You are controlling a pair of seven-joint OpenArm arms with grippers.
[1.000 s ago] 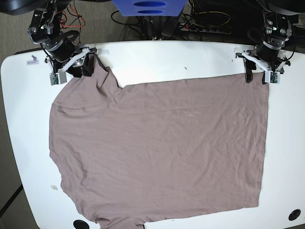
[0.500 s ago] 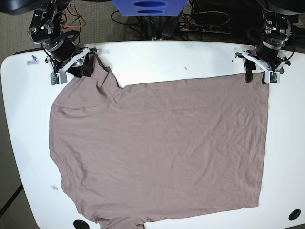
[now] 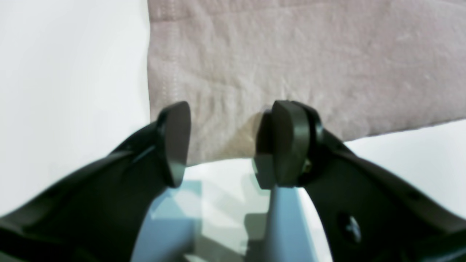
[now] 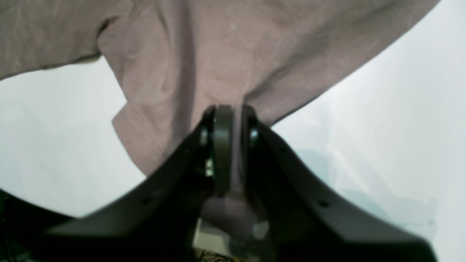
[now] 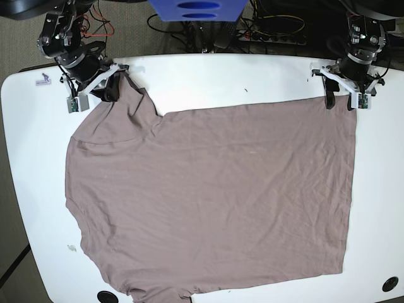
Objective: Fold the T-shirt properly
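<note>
The taupe T-shirt lies spread flat over the white table, wrinkled, with its sleeve end at the base view's left. My right gripper is at the far left corner, shut on a bunched fold of the sleeve. In the right wrist view the fabric is pinched between the closed fingers of the right gripper. My left gripper is at the far right corner. In the left wrist view the left gripper stands open, its fingers straddling the shirt's hem corner.
Cables and a power strip lie behind the table, with a blue object at top centre. Black holes sit at the front corners of the table. A small sticker marks the far left corner.
My right gripper has closed on the sleeve fabric and drawn it slightly toward the far left corner. The left gripper stays open in place.
</note>
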